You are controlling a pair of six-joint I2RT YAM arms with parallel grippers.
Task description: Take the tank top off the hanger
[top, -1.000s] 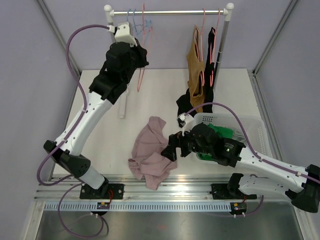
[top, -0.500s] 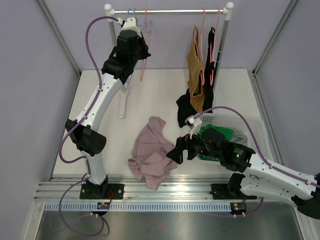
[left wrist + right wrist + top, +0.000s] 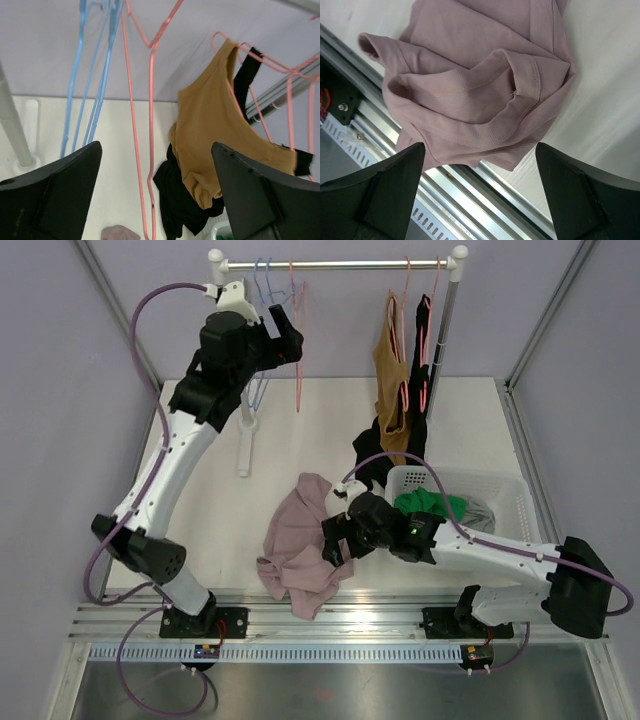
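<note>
Top external view had the mauve tank top (image 3: 298, 550) off any hanger, crumpled at the front edge of the surface (image 3: 330, 430). Right end effector (image 3: 480, 147) hovered right over it, fingers spread wide, gripping nothing. Left end effector (image 3: 156, 145) was up by the rail (image 3: 340, 264), also spread open, with an empty pink hanger (image 3: 150, 100) dangling ahead of it.

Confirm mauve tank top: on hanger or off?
Off. The mauve tank top lies crumpled on the table, away from the rail; right gripper open above it.
</note>
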